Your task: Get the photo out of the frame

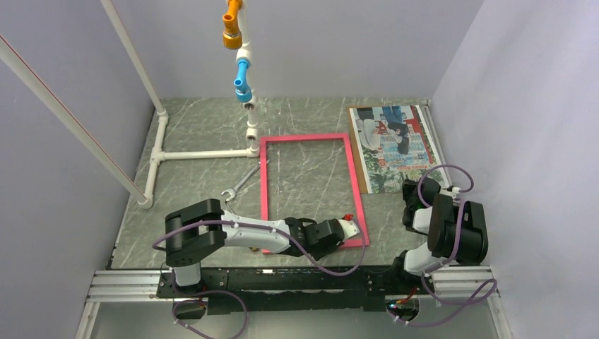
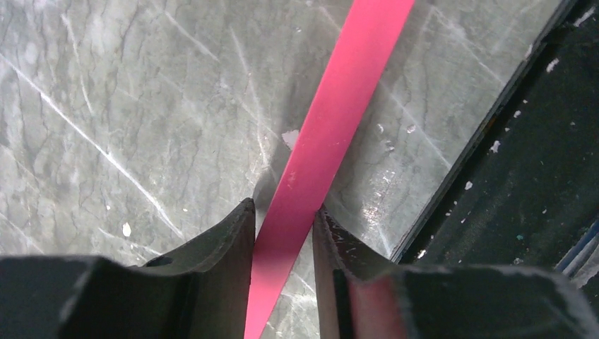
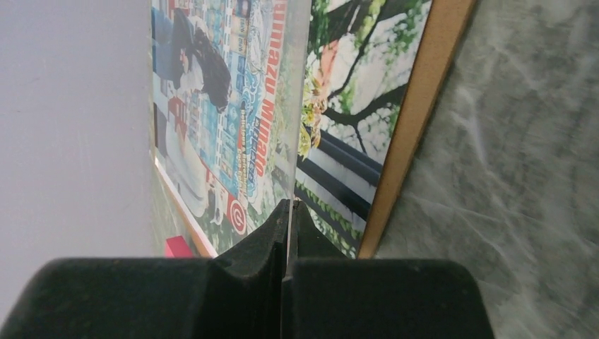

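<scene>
Photo [image 1: 395, 141], colourful, lies right of the pink frame [image 1: 263, 191]. Right claw [image 1: 410, 192] is closed beside it; left claw [image 1: 350, 229] straddles the frame, grip unclear.

Thin pink-red frame [image 1: 263, 191], flat and empty at centre before me, tabletop [image 1: 304, 176] showing through, colourful photo [image 1: 394, 138] of people face up, upper right, close beside the frame.

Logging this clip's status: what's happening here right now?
The frame lies empty on the table. The left fingers straddle its near bar, but whether they grip it cannot be told. The photo is already out, on the board at the back right. The right fingers are shut, seemingly pinching the edge of a clear sheet over the photo.
</scene>
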`<state>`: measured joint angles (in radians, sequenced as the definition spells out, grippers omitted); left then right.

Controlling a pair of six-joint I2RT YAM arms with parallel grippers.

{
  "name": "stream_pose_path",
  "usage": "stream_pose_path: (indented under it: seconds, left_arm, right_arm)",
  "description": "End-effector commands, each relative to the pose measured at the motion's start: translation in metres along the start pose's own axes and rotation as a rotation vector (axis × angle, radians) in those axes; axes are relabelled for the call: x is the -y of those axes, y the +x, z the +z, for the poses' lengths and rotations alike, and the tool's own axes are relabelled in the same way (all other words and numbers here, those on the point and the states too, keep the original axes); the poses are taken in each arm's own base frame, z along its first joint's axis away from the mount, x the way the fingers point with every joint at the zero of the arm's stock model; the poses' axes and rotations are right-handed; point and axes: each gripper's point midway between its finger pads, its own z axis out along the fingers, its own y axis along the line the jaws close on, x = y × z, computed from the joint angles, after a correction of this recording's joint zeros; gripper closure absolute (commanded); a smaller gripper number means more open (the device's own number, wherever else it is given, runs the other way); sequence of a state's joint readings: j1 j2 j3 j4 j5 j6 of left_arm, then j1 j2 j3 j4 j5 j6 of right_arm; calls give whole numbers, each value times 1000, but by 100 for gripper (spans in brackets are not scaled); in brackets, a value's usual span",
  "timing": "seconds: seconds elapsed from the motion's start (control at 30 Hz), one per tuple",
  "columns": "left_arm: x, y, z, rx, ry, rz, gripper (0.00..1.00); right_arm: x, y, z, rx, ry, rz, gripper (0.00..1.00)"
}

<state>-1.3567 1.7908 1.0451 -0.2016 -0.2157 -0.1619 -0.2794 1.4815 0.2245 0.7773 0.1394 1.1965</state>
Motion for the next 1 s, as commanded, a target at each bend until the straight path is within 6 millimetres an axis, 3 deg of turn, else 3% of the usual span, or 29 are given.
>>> stream_pose_path:
  seconds: [0.0, 0.17, 0.37, 0.53, 0.73, 0.8, 0.87, 0.97]
  left_arm:
    - [-11, -13, -15, 28, -45, -128, 59]
    - [-5, -36, -44, 103, 46, -174, 51]
    - [2, -85, -87, 224, 193, -228, 48]
    - [-8, -131, -110, 315, 246, -262, 45]
    - [-34, -186, -101, 390, 263, -334, 42]
    - [-40, -195, -91, 384, 256, -353, 35]
    - [-46, -201, -80, 371, 262, -380, 33]
    - [-57, -206, -64, 353, 250, -414, 31]
  right_arm:
    - [-20, -2, 8, 5, -65, -10, 100]
    - [-20, 2, 8, -10, -67, -11, 100]
    - [-23, 9, 8, -48, -80, -38, 100]
    - [-27, 22, 3, -116, -105, -121, 89]
    - [-27, 47, 3, -278, -95, -182, 74]
    - [-33, 50, 0, -306, -127, -204, 67]
    - [-34, 54, -3, -337, -142, -213, 58]
    - [-32, 56, -6, -366, -129, -227, 52]
